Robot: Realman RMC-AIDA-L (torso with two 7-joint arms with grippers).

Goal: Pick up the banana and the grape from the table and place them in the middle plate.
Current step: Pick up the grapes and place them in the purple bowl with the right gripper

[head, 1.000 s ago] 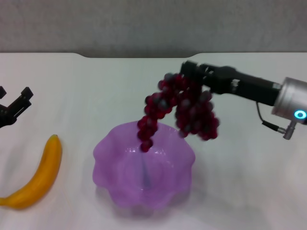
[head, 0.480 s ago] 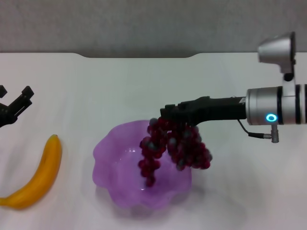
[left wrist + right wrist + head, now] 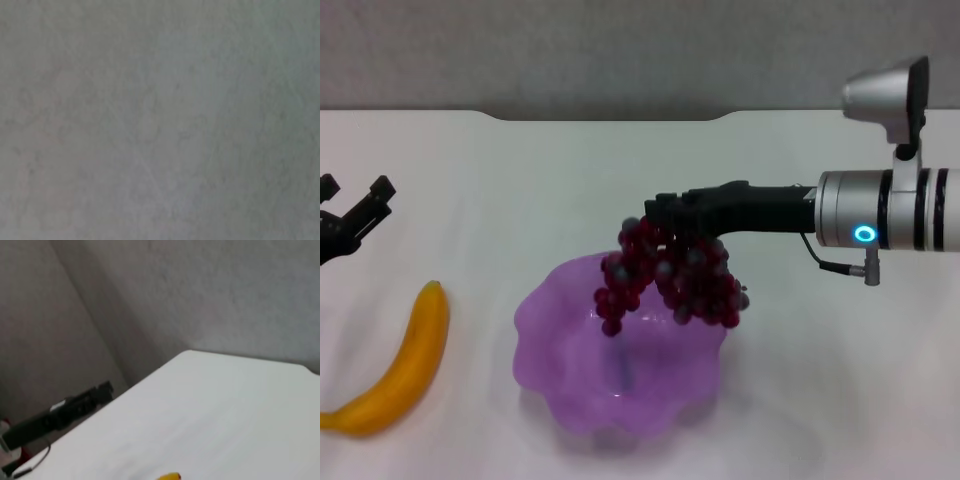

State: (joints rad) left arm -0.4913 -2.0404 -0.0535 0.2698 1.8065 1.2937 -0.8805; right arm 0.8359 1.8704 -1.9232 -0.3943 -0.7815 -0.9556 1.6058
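1. Grapes [image 3: 670,275] are hanging clamped in my right gripper [image 3: 660,215], now shifted further over the purple plate [image 3: 555,380] mid-table; release is nearing.
2. Banana [image 3: 395,365] is waiting near the table's [image 3: 520,190] left edge; my left gripper [image 3: 360,215] is idling, jaws apart.

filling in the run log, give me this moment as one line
right gripper: jaws shut on grape, hanging over middle plate | left gripper: open, idle at table's left | banana: on table
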